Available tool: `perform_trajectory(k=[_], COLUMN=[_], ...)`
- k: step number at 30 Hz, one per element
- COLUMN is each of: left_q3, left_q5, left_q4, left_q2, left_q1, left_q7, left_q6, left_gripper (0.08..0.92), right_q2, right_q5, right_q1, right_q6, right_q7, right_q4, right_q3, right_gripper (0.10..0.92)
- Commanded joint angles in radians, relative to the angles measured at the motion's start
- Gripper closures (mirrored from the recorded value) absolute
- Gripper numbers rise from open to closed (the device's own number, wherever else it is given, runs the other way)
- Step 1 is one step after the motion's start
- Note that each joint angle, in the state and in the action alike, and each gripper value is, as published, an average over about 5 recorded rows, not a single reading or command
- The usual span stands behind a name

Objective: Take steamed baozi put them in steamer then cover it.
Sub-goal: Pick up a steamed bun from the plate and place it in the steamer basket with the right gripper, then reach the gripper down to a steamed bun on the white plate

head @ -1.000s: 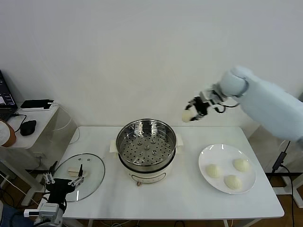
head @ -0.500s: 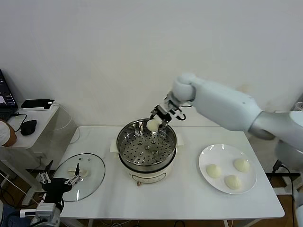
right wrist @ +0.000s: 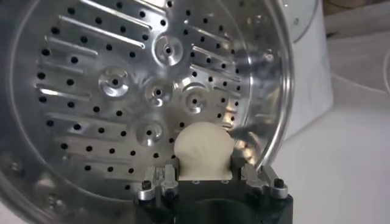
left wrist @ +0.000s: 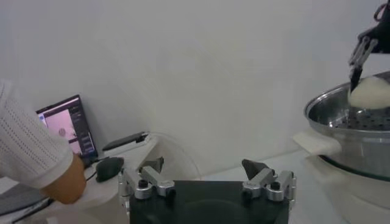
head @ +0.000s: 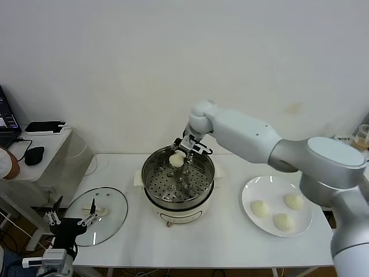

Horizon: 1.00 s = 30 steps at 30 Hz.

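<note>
My right gripper (head: 179,154) is shut on one creamy-white baozi (head: 176,160) and holds it over the far side of the steel steamer (head: 151,183). In the right wrist view the baozi (right wrist: 203,150) sits between the fingers, just above the perforated tray (right wrist: 122,91). Three more baozi (head: 259,208) lie on the white plate (head: 249,195) at the right. The glass cover (head: 112,201) with its cream handle lies flat on the table's left. My left gripper (head: 72,220) is open and empty, high above the cover's near edge; it also shows in the left wrist view (left wrist: 207,176).
A side table (head: 55,138) at the far left holds a laptop (head: 7,121), a mouse (head: 34,154) and a person's arm (left wrist: 36,164). The white wall rises just behind the table.
My right arm has carried the baozi leftward from above the table's right, down over the steamer's far rim. The left arm has drifted slightly up and left.
</note>
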Motion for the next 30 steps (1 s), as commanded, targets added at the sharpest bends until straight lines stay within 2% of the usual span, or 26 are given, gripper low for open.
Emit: perform_trajectory(k=[1, 8, 12, 15, 19, 23, 30], left_q3=[0.0, -0.005, -0.004, -0.002, -0.001, -0.002, 0.001], left_q5=[0.001, 0.0, 0.0, 0.0, 0.001, 0.0, -0.014], left_q4=[-0.003, -0.013, -0.011, -0.013, -0.023, -0.033, -0.049], left_q2=[-0.008, -0.008, -0.011, -0.015, -0.018, -0.017, 0.007], left_q1=[0.001, 0.003, 0.003, 0.002, 0.005, 0.009, 0.001], left_q7=[-0.002, -0.001, -0.001, -0.002, -0.001, -0.001, 0.003], left_q6=[0.0, 0.0, -0.001, -0.001, 0.0, 0.001, 0.014], left_gripper=[0.177, 0.177, 0.177, 0.177, 0.177, 0.177, 0.177], right_q2=[0.063, 0.06, 0.05, 0.022, -0.054, -0.158, -0.428], right_q5=[-0.14, -0.108, -0.049, 0.056, 0.238, 0.372, 0.492], right_q1=[-0.032, -0.026, -0.007, 0.017, 0.072, 0.149, 0.261], right_q6=[0.124, 0.125, 0.109, 0.063, -0.075, -0.274, -0.603], right_q7=[0.036, 0.027, 0.014, -0.018, -0.074, -0.131, -0.158], right_q4=[-0.111, -0.106, -0.087, -0.033, 0.1, 0.276, 0.53], right_q3=[0.027, 0.021, 0.006, -0.017, -0.053, -0.072, -0.078], right_gripper=[0.493, 0.479, 0.383, 0.297, 0.22, 0.205, 0.202])
